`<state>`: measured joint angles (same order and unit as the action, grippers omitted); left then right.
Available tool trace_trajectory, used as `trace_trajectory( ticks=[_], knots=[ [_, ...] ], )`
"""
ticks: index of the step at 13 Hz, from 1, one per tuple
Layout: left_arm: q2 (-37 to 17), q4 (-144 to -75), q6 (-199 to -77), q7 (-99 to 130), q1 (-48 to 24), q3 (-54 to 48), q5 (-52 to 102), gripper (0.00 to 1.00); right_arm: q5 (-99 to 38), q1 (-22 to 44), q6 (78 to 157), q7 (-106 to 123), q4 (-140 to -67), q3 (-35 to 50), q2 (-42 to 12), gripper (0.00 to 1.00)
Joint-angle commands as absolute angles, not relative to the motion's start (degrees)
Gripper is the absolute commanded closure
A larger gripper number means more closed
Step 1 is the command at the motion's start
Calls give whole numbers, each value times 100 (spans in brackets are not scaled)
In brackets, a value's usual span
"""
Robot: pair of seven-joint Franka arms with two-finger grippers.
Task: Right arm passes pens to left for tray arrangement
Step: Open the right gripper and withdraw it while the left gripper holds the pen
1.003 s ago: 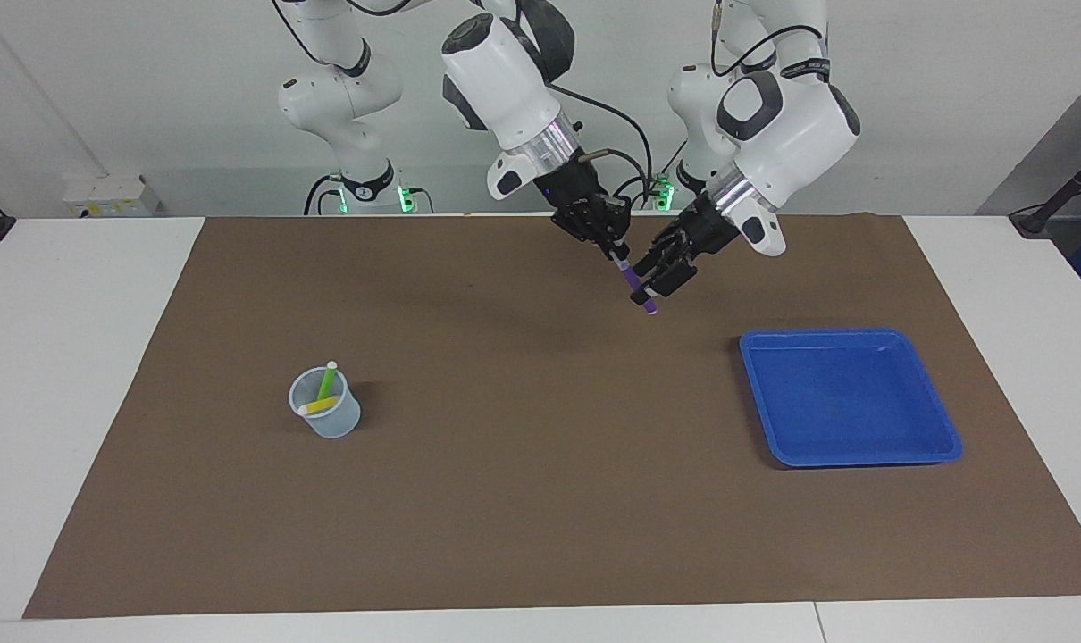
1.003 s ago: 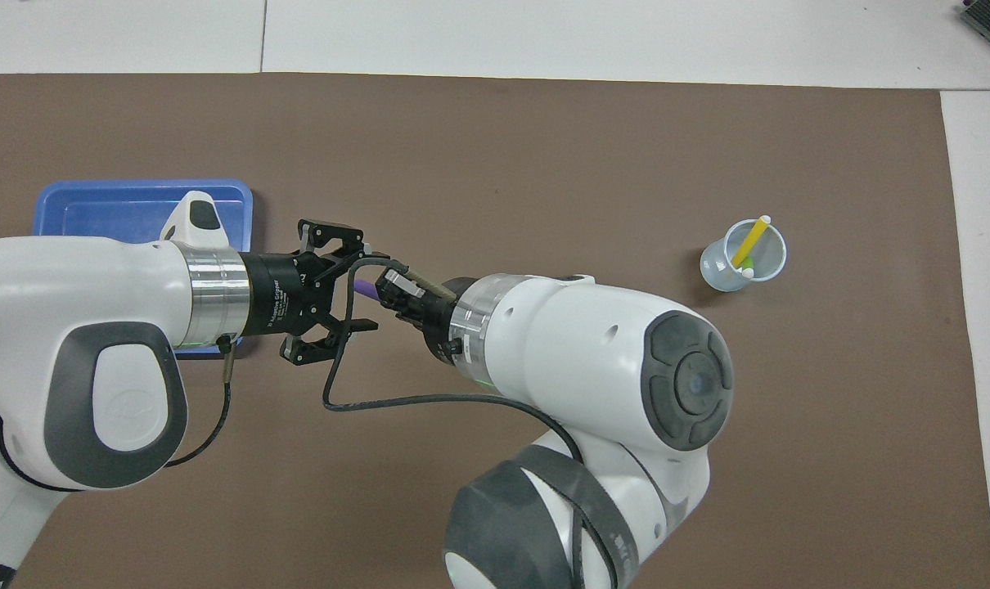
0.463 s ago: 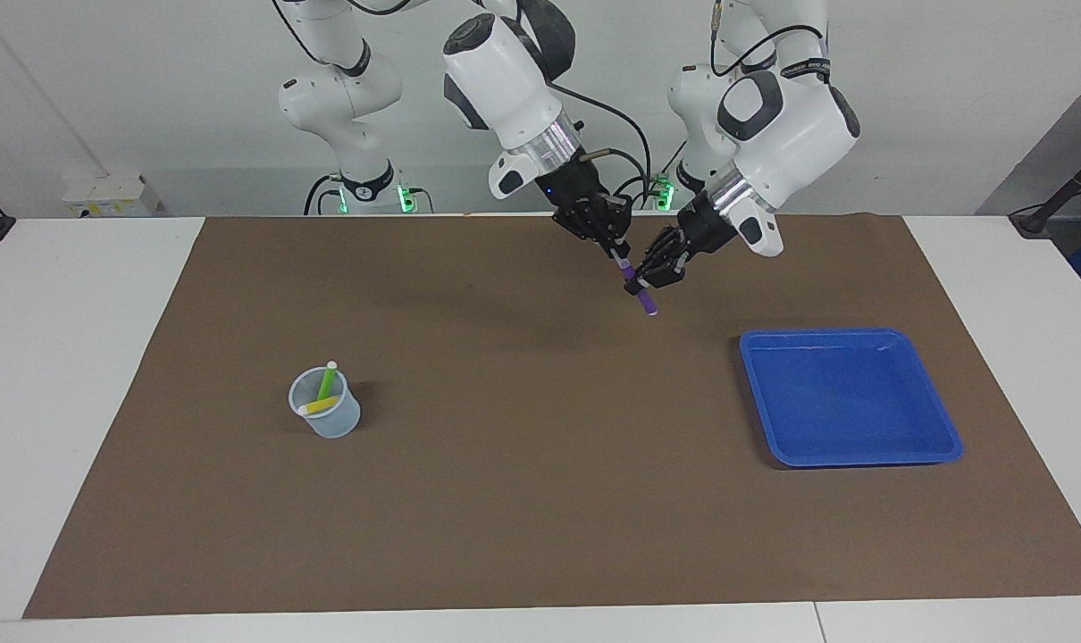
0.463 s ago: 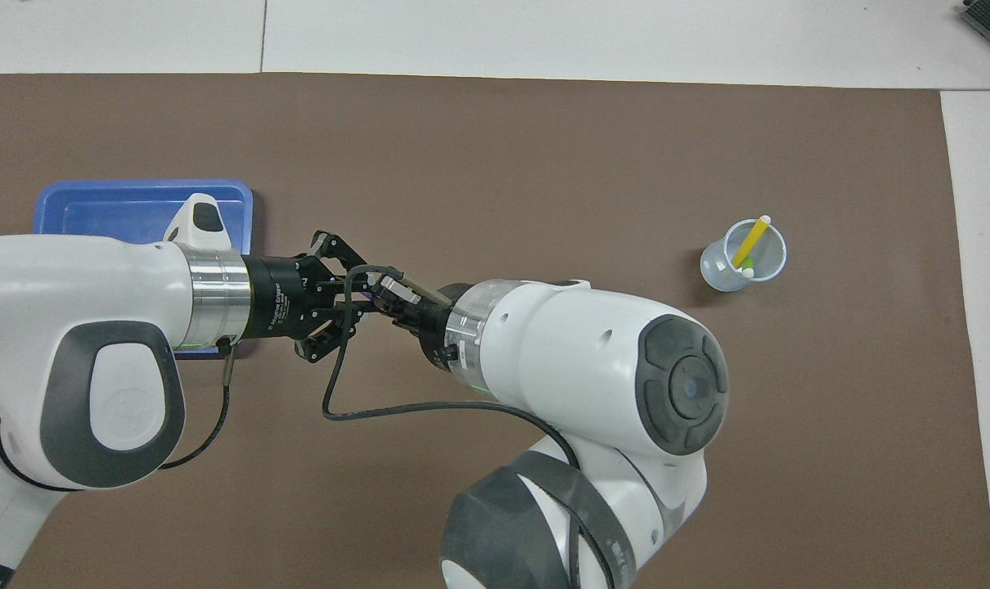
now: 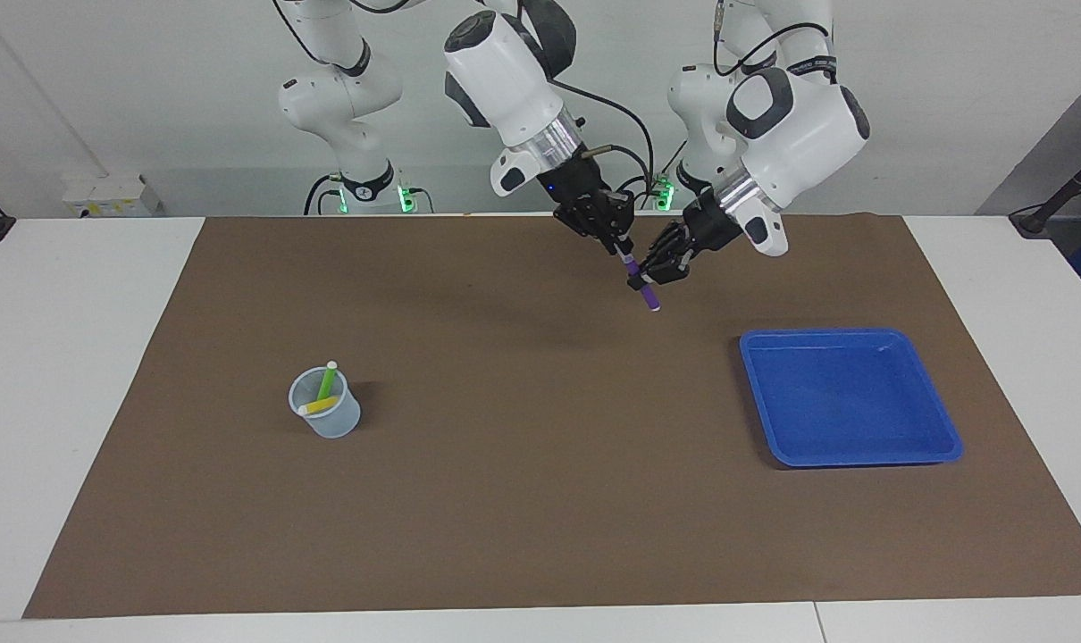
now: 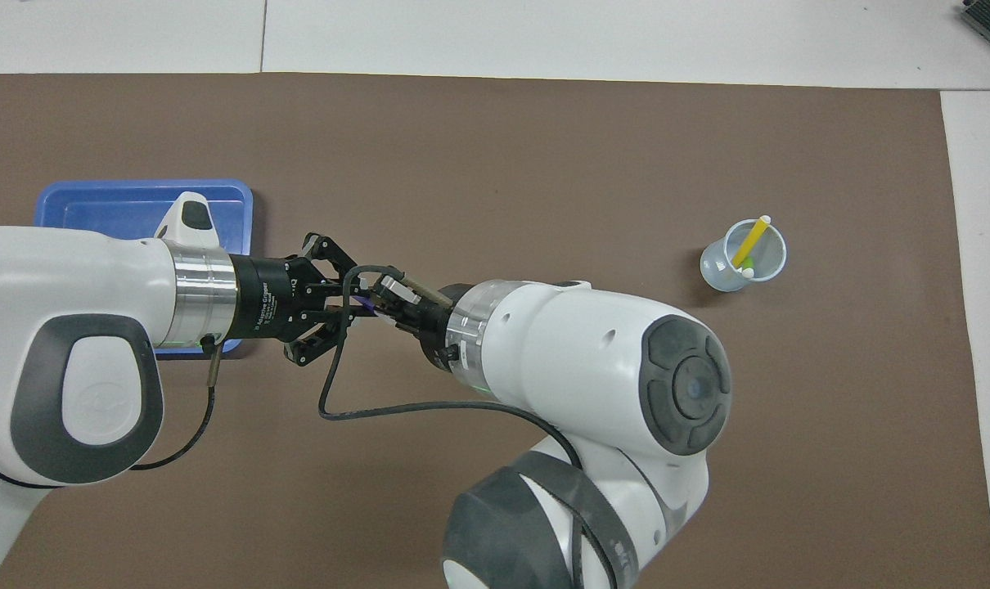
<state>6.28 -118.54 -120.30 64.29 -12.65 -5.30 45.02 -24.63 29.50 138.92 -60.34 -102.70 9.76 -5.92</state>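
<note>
While two pens point(image 5: 324, 393) apparently stand cupped, one purple pen point(image 5: 641, 286) hangs gripped.

From overhead, the left arm hides part of the tray point(image 6: 135, 196) (the purple pen point(image 6: 366, 303) barely shows).

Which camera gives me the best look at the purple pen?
The facing view: the purple pen hangs in plain sight below both grippers, over the mat. In the overhead view only a purple sliver shows between the arms.

Three pens point(image 5: 641, 284), one tray point(image 5: 849, 396), one cup point(image 5: 326, 406), two arms.
</note>
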Motion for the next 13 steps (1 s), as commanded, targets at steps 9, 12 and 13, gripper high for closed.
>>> trace_trajectory(
  ticks=[9, 12, 13],
  knots=[
    [747, -11637, -11057, 6372, 43, -510, 3801, 100, -2348, 1980, 12782, -4232, -10380, 940, -501, 0],
    [738, -11637, -11109, 6354, 210, -510, 3140, 100, -1366, 1206, 11903, -2660, -10371, 940, -475, 0],
    [738, -11637, -11144, 6354, 211, -510, 2929, 100, -858, 1056, 11735, -2245, -10397, 940, -466, 0]
  ],
)
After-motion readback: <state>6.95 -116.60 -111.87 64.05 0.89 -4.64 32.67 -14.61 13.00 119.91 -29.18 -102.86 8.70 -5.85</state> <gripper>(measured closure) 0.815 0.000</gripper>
